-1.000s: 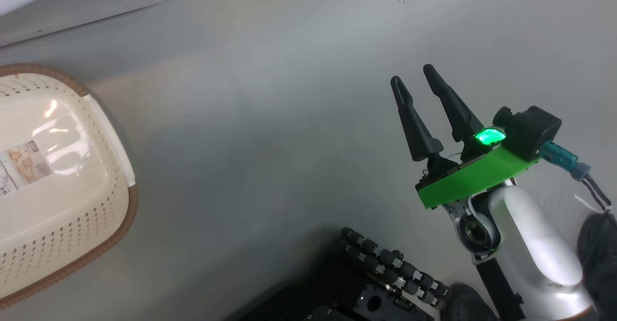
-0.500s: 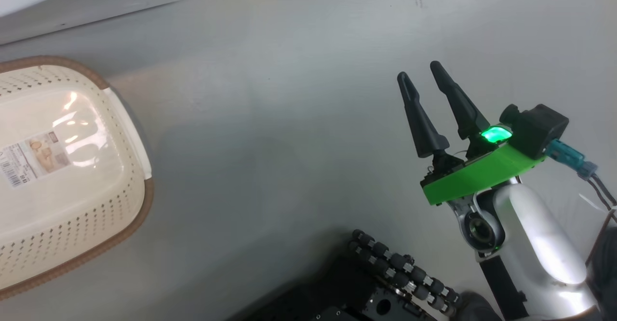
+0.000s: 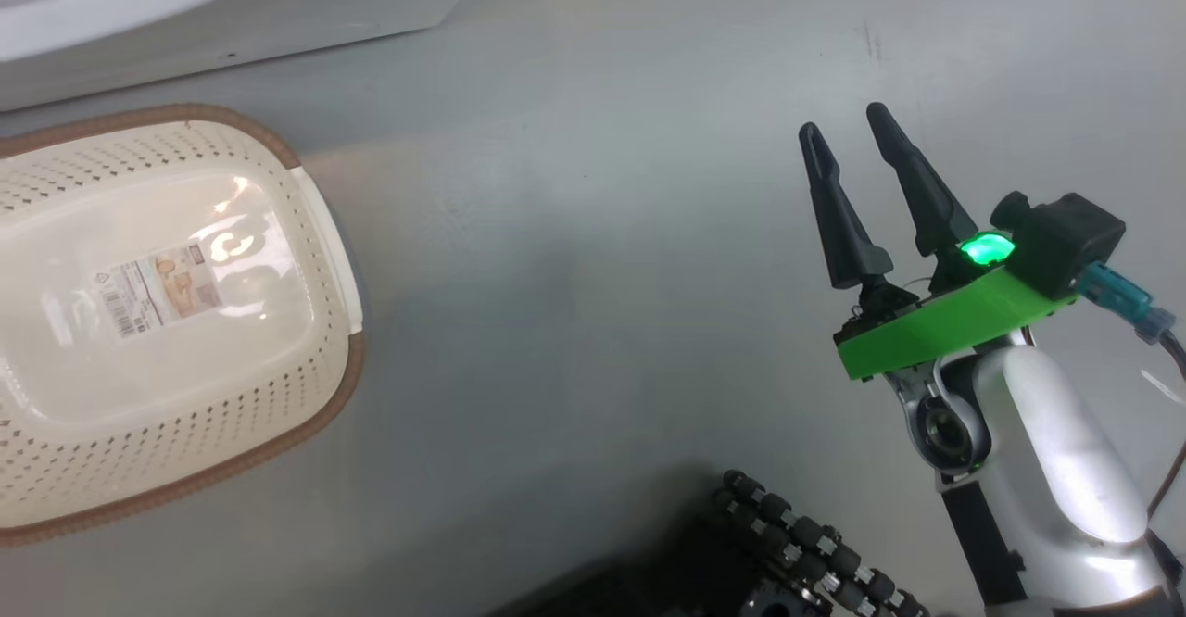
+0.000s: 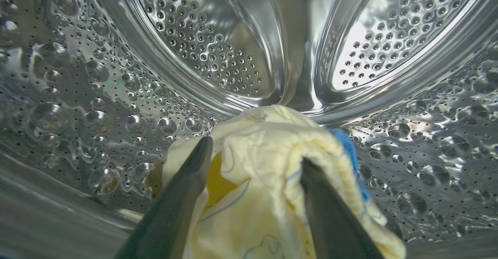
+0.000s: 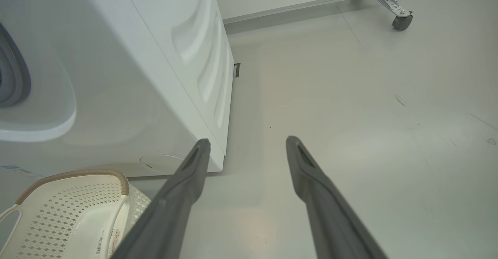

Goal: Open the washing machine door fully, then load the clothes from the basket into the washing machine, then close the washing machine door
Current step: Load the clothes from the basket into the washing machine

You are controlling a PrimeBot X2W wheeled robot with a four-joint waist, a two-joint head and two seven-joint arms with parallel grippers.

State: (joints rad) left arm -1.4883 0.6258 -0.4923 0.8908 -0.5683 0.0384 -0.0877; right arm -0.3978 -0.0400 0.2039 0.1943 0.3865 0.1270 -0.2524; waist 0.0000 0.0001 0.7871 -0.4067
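Two dark fingers of your right gripper (image 3: 845, 121) stand parted over the bare floor (image 3: 602, 274) in the head view. They hold nothing and are well to the right of the washer (image 3: 306, 15), whose pale front crosses the upper left corner. The basket (image 3: 345, 385) sits on the floor just in front of the washer, with a label (image 3: 157, 288) on its bottom.

In the left wrist view, your left gripper (image 4: 255, 152) is inside the washer, deep in the steel drum (image 4: 218, 49). Its jaws are spread wide. A cream-yellow garment (image 4: 264, 134) with blue trim (image 4: 350, 150) is bunched between them and folds over the right finger. The fingers flank it loosely and do not pinch it. You cannot tell whether it rests on the drum or hangs on that finger.

In the right wrist view, your right gripper (image 5: 248, 141) is released and empty, aimed at the floor beside the washer's (image 5: 155, 76) corner. The basket (image 5: 78, 173) stands against the washer's front, below the grey gasket (image 5: 11, 72). A castor (image 5: 402, 21) stands well behind the washer.
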